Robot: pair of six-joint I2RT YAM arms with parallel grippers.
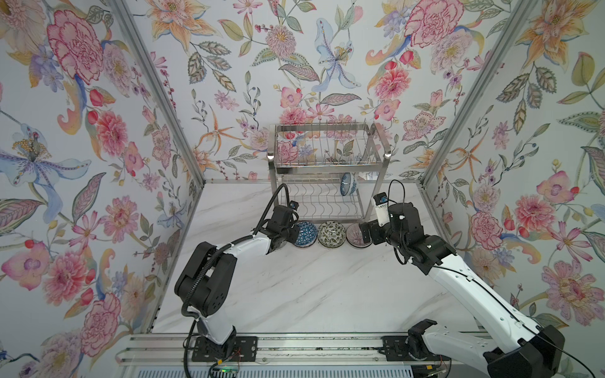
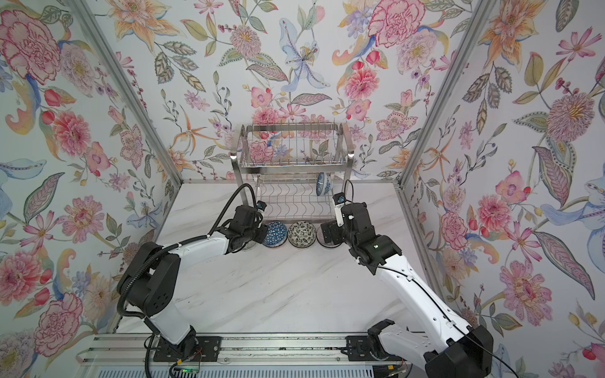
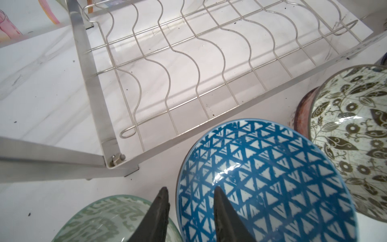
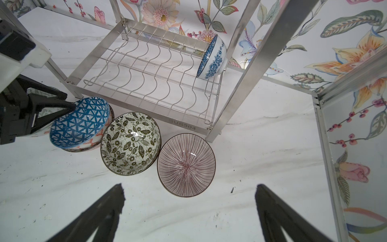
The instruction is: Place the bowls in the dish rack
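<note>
The dish rack stands at the back, with a blue floral bowl on edge at the right end of its lower shelf. In front of it lies a row of bowls: blue-triangle, black-and-white floral and pink-lined. The blue-triangle bowl rests in a coral one. My left gripper straddles the blue-triangle bowl's rim, one finger inside and one outside. A thin gap shows between the outer finger and the rim. My right gripper hangs wide open over the table just before the pink-lined bowl.
A pale green patterned bowl sits right beside the left gripper's outer finger. Another bowl lies under the black-and-white one. The rack's front legs and bar stand just behind the row. Floral walls close in both sides.
</note>
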